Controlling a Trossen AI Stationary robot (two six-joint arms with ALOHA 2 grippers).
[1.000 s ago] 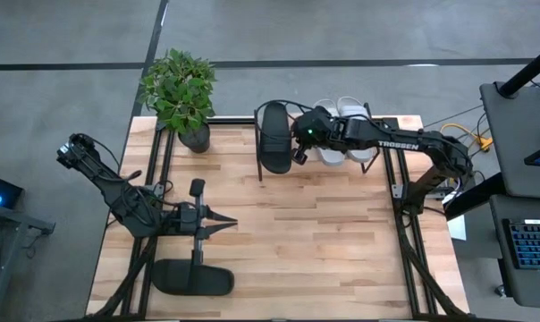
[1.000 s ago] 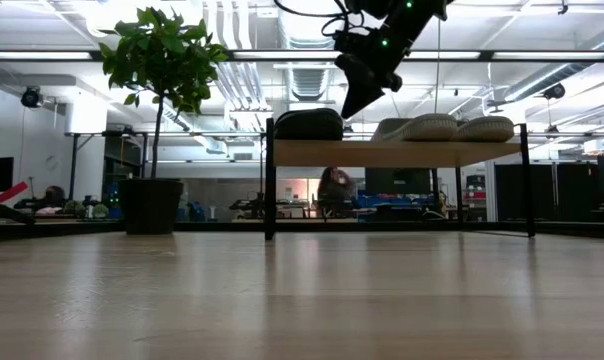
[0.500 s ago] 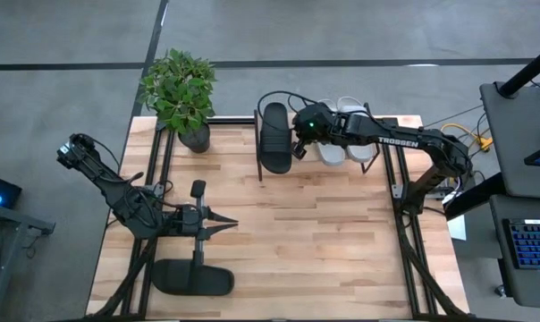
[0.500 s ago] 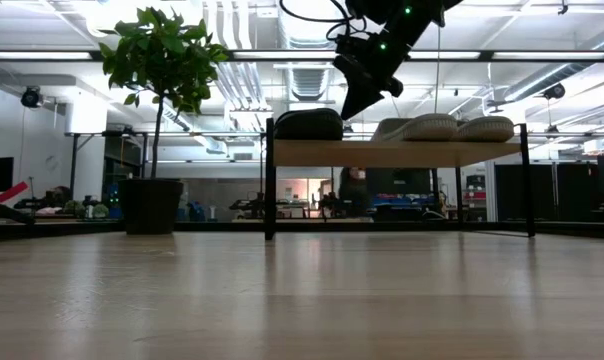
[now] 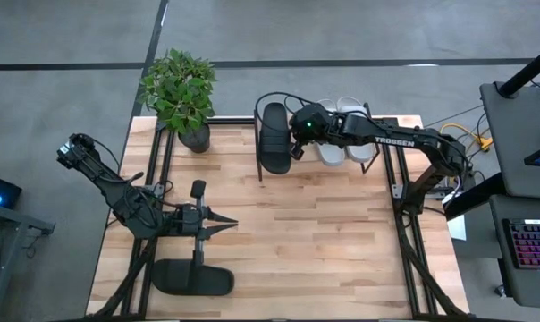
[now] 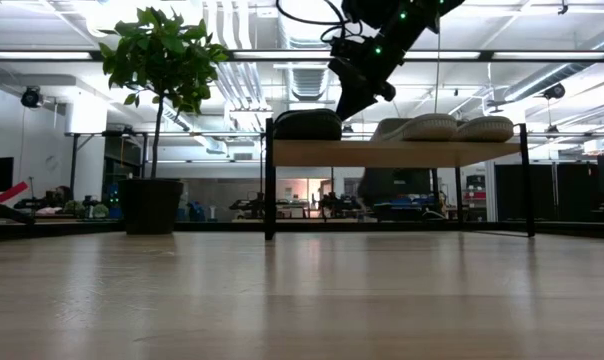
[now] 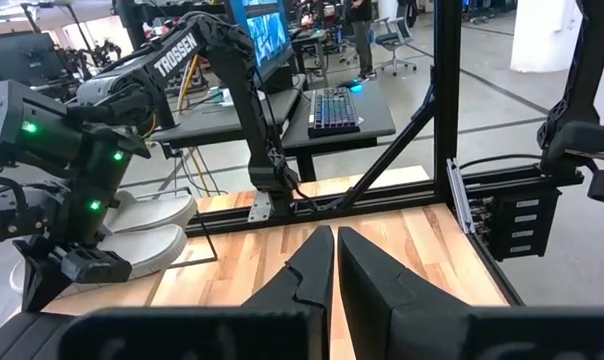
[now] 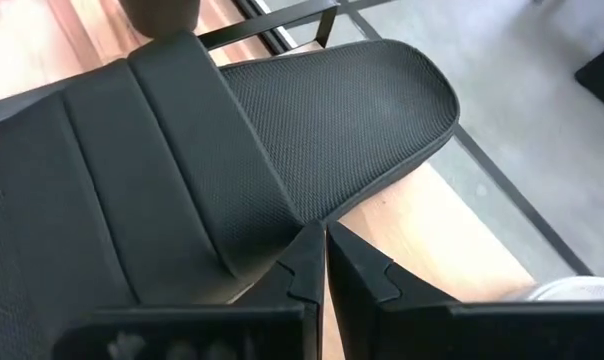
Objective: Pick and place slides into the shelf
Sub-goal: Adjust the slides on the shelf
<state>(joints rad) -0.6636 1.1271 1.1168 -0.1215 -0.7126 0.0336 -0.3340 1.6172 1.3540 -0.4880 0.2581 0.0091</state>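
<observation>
**Black slide on the shelf, right gripper closed at its edge**

Black fingertips of the right gripper [image 8: 317, 262] are pressed together with nothing between them, their tips right at the inner edge of a black slide [image 8: 232, 170], by its wide strap; whether they touch it cannot be told. From above, the right gripper [image 5: 296, 148] hangs over the shelf [image 5: 391, 122], between that black slide [image 5: 274, 137] and the two light grey-white slides [image 5: 346, 134], which lie side by side under the arm's forearm. The level view from the table shows the right gripper [image 6: 348, 103] pointing down just above the shelf's plank [image 6: 397, 152], close beside the black slide [image 6: 307, 123], with the pale pair [image 6: 447, 127] further along the same plank.

The left gripper [image 5: 229, 224] is also clenched shut and empty, held high over the near-left part of the wooden table [image 5: 341, 233], well apart from the shelf. In its wrist view the closed fingers [image 7: 312, 270] point across the table toward the right arm. The second black slide [image 5: 192, 277] lies on the table near the front edge, just beside the left arm. A potted plant [image 5: 181, 94] stands at the back left corner of the table, beside the shelf's end.
</observation>
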